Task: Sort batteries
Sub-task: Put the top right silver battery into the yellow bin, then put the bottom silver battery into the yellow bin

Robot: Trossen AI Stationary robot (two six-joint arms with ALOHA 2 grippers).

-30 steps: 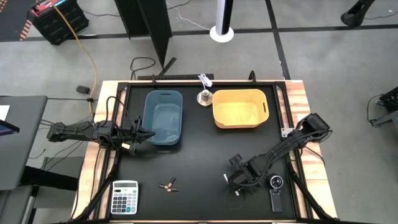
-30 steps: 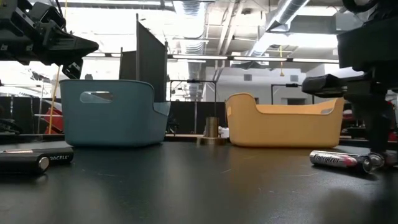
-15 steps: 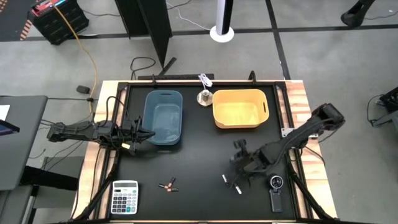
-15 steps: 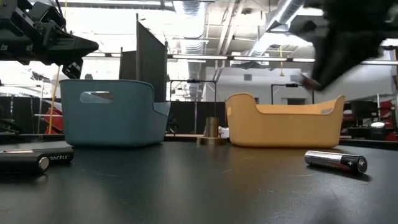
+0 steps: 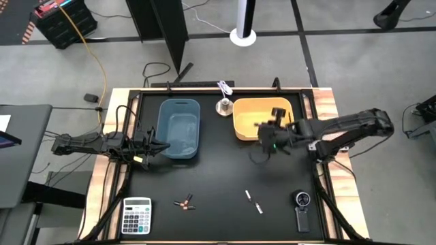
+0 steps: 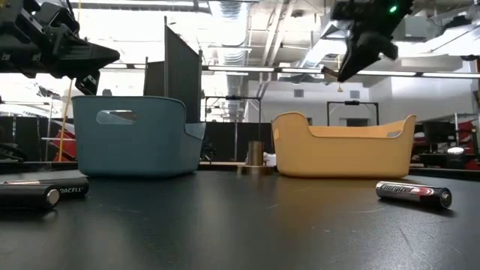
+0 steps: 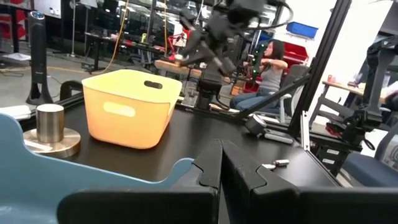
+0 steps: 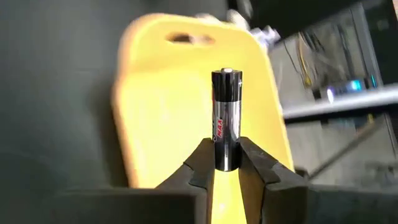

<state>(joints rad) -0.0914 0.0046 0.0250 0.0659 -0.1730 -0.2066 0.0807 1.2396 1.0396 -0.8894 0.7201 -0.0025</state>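
Note:
My right gripper (image 5: 266, 144) hangs in the air over the yellow bin (image 5: 263, 119), shut on a silvery-and-black battery (image 8: 226, 115); in the low view it shows high above the bin (image 6: 358, 52). Two slender silvery batteries (image 5: 248, 195) (image 5: 259, 206) lie flat on the table, one showing in the low view (image 6: 413, 193). Dark short batteries (image 5: 182, 202) lie near the calculator, and also show in the low view (image 6: 34, 196). My left gripper (image 5: 163, 145) waits shut beside the blue bin (image 5: 178, 128). My right gripper pinches the battery by its lower end (image 8: 225, 158) between the two fingertips (image 8: 200, 163). The battery lies in line with the fingers and sticks out well beyond them, its terminal nub (image 8: 227, 71) at the free end. It is lifted clear, above the yellow bin.
A calculator (image 5: 136, 216) sits at the near-left corner and a black device with a round dial (image 5: 302, 208) at the near right. A small metal cylinder with a white cord (image 5: 223, 105) stands between the two bins. A seated person (image 7: 267, 62) shows beyond the table.
My right gripper has risen from the near-right part of the table, where the slender batteries lie, and travelled toward the far edge to above the yellow bin, carrying one battery lifted clear. Two slender batteries stay on the table.

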